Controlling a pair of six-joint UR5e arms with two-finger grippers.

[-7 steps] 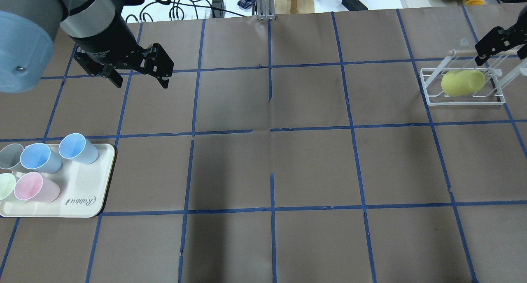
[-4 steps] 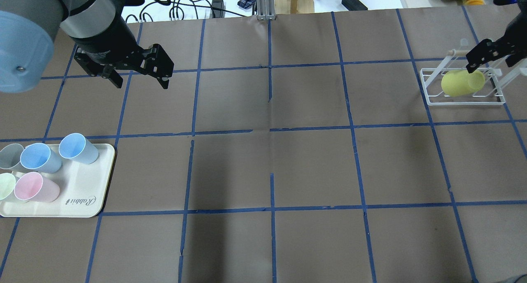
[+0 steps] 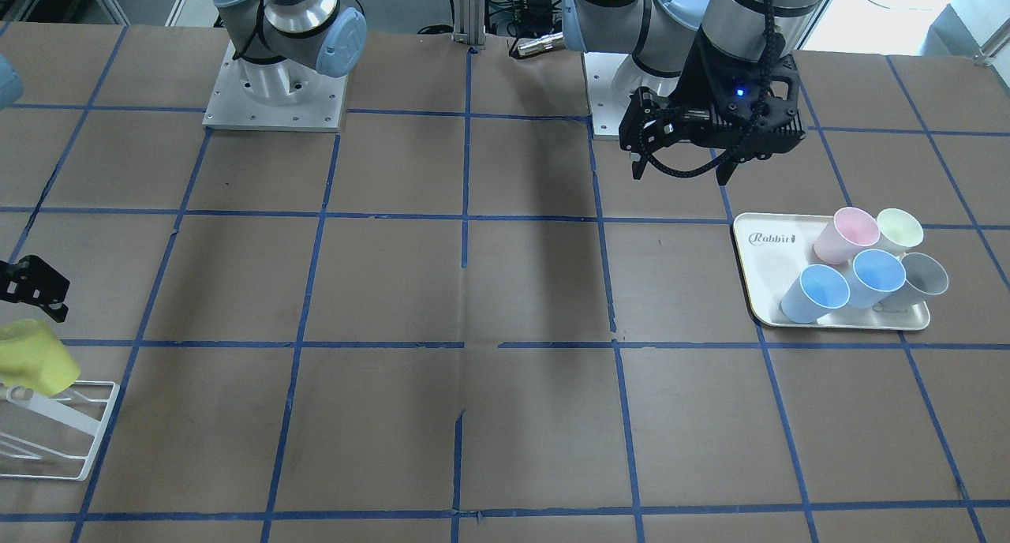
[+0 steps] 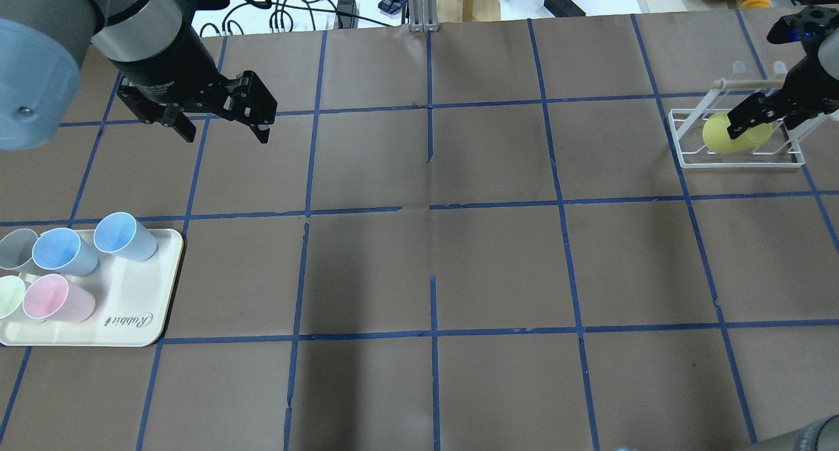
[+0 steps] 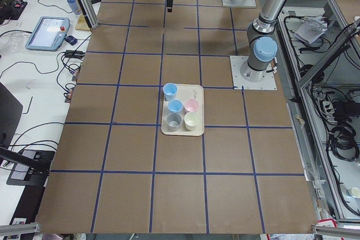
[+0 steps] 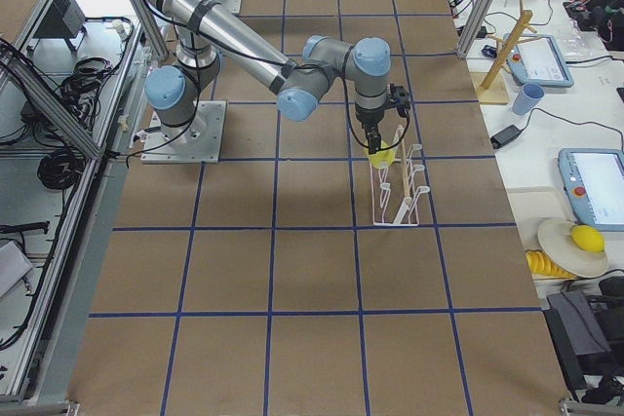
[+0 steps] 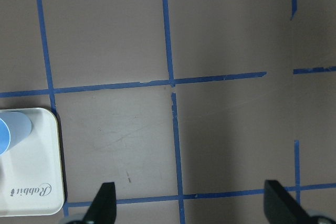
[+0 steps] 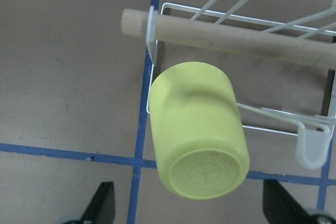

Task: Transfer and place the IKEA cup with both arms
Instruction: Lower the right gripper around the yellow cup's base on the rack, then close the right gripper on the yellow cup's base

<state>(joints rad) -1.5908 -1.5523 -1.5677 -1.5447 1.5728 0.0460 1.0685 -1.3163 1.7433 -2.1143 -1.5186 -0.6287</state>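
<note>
The yellow IKEA cup (image 8: 195,148) sits tilted in a white wire drying rack (image 4: 741,165) at the far right end of the surface (image 4: 498,267). Its base is turned up toward the wrist camera, just below the rack's wooden rod (image 8: 236,32). The right claw (image 8: 194,207) hangs over the cup with its fingers spread wide. In the right wrist view one fingertip shows on each side of the base, with a clear gap to the cup on both sides, so it grips nothing.

Well apart, over the left half of the surface, the left claw (image 4: 226,135) hovers above bare brown paper taped in a blue grid, also spread wide and empty. Near it, toward the left end, a cream tray (image 4: 131,310) printed "Rabbit" lies flat. It carries five upright cups close together: two blue cups (image 4: 119,235) (image 4: 60,251), a grey cup (image 4: 16,248), a pink cup (image 4: 49,298) and a pale green cup (image 4: 9,295).
</note>
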